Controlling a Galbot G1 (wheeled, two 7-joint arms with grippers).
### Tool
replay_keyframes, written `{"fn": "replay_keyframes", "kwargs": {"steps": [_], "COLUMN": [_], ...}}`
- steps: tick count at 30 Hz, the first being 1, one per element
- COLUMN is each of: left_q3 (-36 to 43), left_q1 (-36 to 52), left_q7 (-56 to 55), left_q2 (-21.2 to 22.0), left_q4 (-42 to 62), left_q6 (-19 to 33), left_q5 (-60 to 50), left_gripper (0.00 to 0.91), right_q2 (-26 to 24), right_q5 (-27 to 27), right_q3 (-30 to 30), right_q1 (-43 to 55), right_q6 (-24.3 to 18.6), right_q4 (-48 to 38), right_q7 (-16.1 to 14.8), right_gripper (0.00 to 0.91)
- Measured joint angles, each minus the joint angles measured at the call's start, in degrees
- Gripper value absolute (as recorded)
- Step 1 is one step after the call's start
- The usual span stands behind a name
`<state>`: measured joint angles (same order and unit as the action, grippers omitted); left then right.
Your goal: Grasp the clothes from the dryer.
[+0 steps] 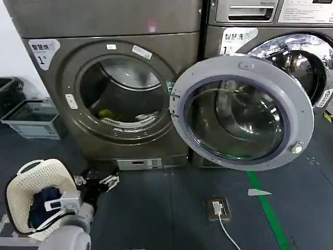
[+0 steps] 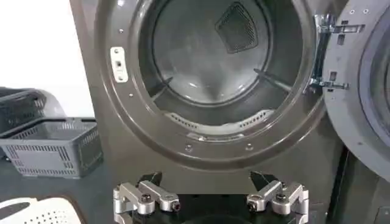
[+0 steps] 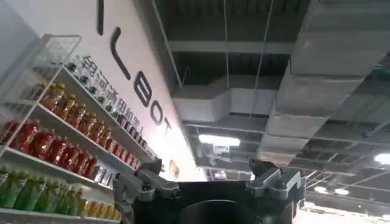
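The dryer (image 1: 112, 31) stands at the left with a white "1" sticker, and its grey-rimmed glass door (image 1: 242, 62) is swung wide open to the right. The clothes (image 1: 107, 113), a small lime-green piece, lie low at the front of the drum. My left gripper (image 1: 98, 176) hangs low over the floor in front of the dryer, below the drum mouth. In the left wrist view the left gripper (image 2: 207, 181) is open and empty, facing the drum (image 2: 210, 55); the rim hides the clothes there. My right gripper (image 3: 206, 165) points up at the ceiling, open and empty.
A white basket (image 1: 44, 169) holding a dark blue cloth bundle (image 1: 41, 203) sits on the floor at my lower left. A grey crate (image 1: 34, 119) stands left of the dryer. A second machine (image 1: 296, 57) stands behind the open door. A plug box with cable (image 1: 217, 207) and green floor tape (image 1: 268, 208) lie right.
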<state>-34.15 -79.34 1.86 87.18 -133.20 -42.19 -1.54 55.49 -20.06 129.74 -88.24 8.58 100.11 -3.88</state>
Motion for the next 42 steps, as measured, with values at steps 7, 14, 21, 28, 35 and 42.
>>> {"fn": "replay_keyframes", "kwargs": {"steps": [7, 14, 21, 28, 35, 42], "left_q3": [0.0, -0.1, -0.1, 0.0, 0.1, 0.1], "left_q1": [-0.1, -0.4, -0.6, -0.8, -0.8, -1.0], "left_q7": [0.1, 0.0, 0.1, 0.2, 0.3, 0.5], "left_q2": [-0.2, 0.0, 0.1, 0.1, 0.2, 0.1], "left_q4": [0.0, 0.0, 0.0, 0.0, -0.1, -0.2], "left_q6": [0.0, 0.0, 0.0, 0.0, 0.0, 0.0], "left_q5": [0.0, -0.1, -0.1, -0.3, -0.4, -0.7], "left_gripper": [0.907, 0.907, 0.907, 0.907, 0.907, 0.907], "right_q2": [0.3, 0.4, 0.5, 0.7, 0.9, 1.2], "right_q5": [-0.4, -0.8, -1.0, -1.1, -1.2, -1.2], "right_q3": [0.1, 0.7, 1.0, 1.3, 1.7, 1.6], "right_q1": [0.0, -0.2, -0.3, -0.3, -0.5, -0.3], "right_q6": [-0.1, -0.4, -0.4, -0.6, -0.7, -0.8], "right_q4": [0.2, 0.1, 0.1, -0.1, -0.2, -0.2], "right_q7": [0.3, 0.5, 0.8, 1.1, 1.2, 1.2], "right_gripper": [0.907, 0.907, 0.907, 0.907, 0.907, 0.907]}}
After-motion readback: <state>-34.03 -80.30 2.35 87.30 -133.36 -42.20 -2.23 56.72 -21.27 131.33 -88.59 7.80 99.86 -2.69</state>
